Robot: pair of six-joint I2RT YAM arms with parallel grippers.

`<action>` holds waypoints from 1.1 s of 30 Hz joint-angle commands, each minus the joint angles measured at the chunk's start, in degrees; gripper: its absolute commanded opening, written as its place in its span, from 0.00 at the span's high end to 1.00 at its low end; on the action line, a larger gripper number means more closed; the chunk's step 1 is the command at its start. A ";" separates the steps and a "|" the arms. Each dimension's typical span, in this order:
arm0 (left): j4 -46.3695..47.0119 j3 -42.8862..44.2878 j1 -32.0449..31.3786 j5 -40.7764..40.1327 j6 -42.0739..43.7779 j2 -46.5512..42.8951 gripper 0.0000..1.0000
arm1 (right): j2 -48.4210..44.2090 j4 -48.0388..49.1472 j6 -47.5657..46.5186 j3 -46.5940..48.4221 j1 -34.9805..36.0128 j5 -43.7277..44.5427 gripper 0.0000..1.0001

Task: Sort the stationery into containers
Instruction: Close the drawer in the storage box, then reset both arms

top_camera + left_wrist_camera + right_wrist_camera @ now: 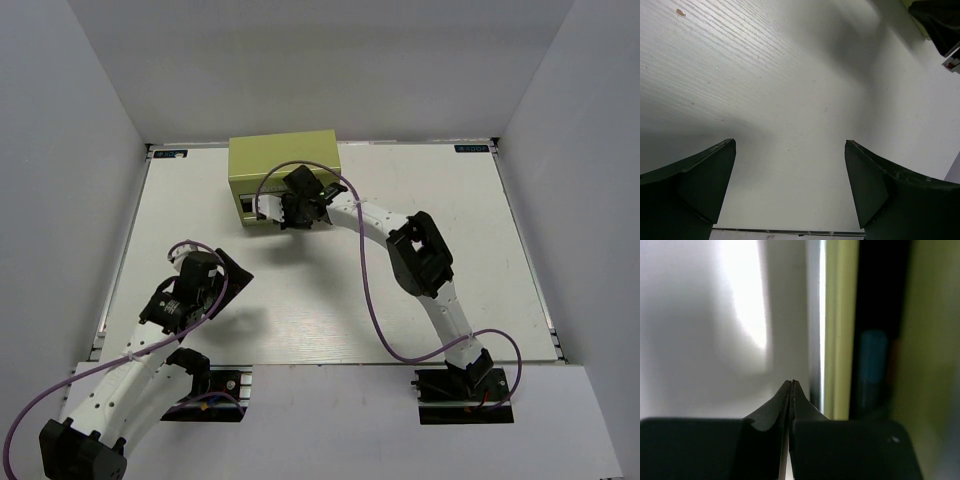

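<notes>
1 olive-green chest (283, 160), 1 blurry blue marker (874, 357) vis., 2 arms: L arm (130, 370), R arm (420, 260)

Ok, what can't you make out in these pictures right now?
- Top view: front of the chest, mostly hidden behind the right end effector.
- Right wrist view: bluish shape in a dark gap, too blurred to identify.
- Left wrist view: dark object cut off at the top right corner.

Both my left arm (112, 388) and my right arm (445, 320) wear white shells broken by bulky black joint housings. A purple cable (368, 300) loops loose beside each, starting near the black base plate (497, 407) and ending far from it at the wrist. My fingers (695, 185) are dark greenish-black wedges, smooth-faced, tapering from thick roots to thin tips.
</notes>
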 commanded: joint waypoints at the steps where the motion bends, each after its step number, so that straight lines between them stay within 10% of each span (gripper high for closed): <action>1: 0.64 0.46 0.22 -0.32 -0.17 0.02 0.00 | 0.42 10.31 2.39 1.83 -0.74 8.24 1.00; 10: 0.65 0.99 0.22 -0.32 -0.17 1.08 0.00 | 0.95 17.71 2.92 0.42 -0.91 16.17 1.00; 16: 4.69 0.99 0.22 1.08 2.28 0.55 0.00 | -8.07 8.58 4.39 -3.96 -1.35 -1.11 0.99; 22: 9.60 0.99 0.22 2.92 6.67 -0.59 0.00 | -24.06 8.05 20.81 -18.81 -4.42 -12.12 0.53; 28: 17.77 0.99 0.22 7.14 12.56 0.19 0.00 | -35.42 9.44 33.66 -26.03 -8.03 -4.87 0.10; 33: 23.06 4.41 0.22 11.10 19.77 5.99 0.00 | -44.13 13.31 37.28 -33.75 -10.05 6.40 0.10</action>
